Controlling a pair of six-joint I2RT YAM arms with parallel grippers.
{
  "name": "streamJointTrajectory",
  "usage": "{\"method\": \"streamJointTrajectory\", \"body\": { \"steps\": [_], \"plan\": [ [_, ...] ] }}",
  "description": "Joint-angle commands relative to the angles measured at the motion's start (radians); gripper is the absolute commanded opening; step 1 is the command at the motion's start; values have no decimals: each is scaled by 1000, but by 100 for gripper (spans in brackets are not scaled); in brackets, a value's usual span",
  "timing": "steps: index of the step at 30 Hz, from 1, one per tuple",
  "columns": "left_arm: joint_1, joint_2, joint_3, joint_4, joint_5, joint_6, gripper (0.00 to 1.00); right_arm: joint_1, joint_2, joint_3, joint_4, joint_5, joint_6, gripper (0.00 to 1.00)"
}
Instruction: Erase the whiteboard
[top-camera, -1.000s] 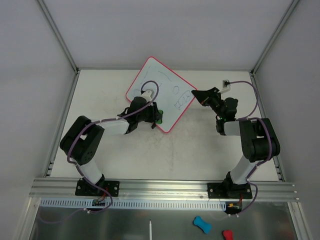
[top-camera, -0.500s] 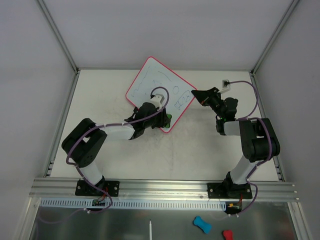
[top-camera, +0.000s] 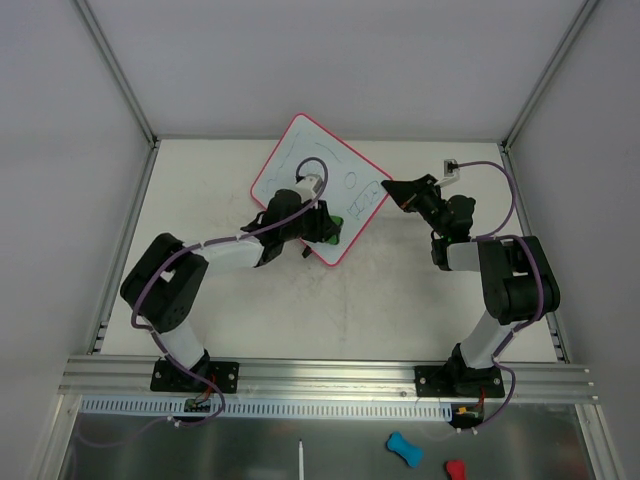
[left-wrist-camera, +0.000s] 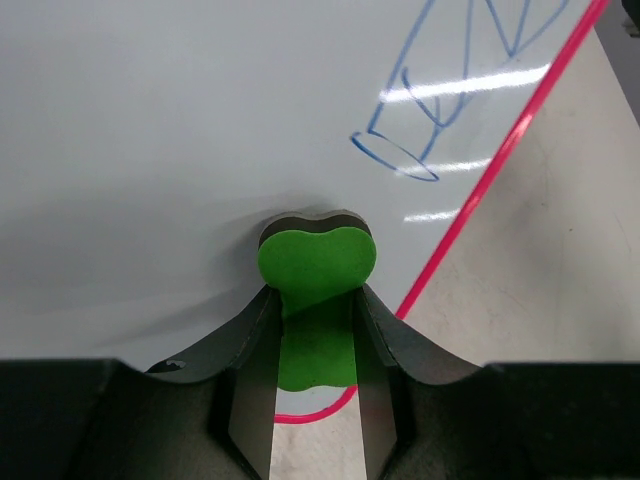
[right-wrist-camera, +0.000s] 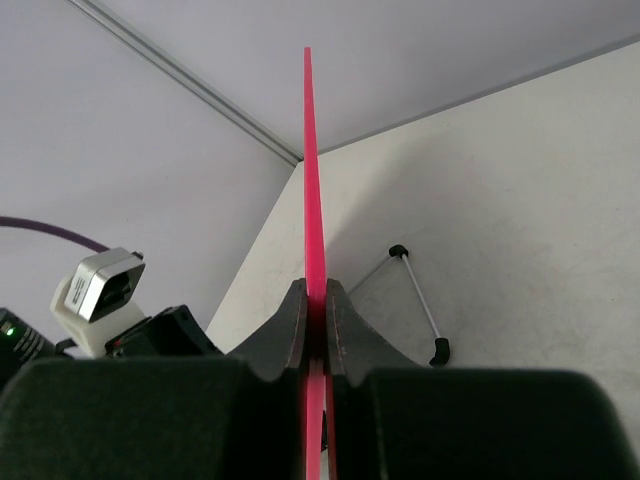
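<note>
On the table (top-camera: 400, 290), my right gripper (right-wrist-camera: 315, 305) pinches the pink-framed, blue-scribbled whiteboard (top-camera: 300, 145); my left gripper (left-wrist-camera: 315, 300) pinches a green eraser (left-wrist-camera: 315, 260).

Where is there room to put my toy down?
Bare table: between the left arm and right arm, nearer than the whiteboard, and between the whiteboard and the left rail. Crowded: the whiteboard's near edge, where the left gripper holds the green eraser, and its right corner, clamped by the right gripper.
</note>
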Motion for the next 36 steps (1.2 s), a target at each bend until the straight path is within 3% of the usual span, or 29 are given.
{"method": "streamJointTrajectory", "body": {
  "steps": [1, 7, 14, 25, 36],
  "plan": [
    [106, -66, 14, 2, 111, -30, 0, 35, -4, 26, 49, -79, -11, 0],
    [219, -162, -20, -16, 95, -35, 0, 35, -4, 27, 49, -79, -12, 0],
    [261, -182, 76, -195, -88, -68, 0, 37, -6, 27, 49, -79, -11, 0],
    [454, -44, 167, -200, 156, -185, 0, 34, -8, 27, 49, -81, -14, 0],
    [473, 80, 254, -222, 110, -190, 0, 34, -4, 29, 49, -82, -11, 0]
  ]
}}
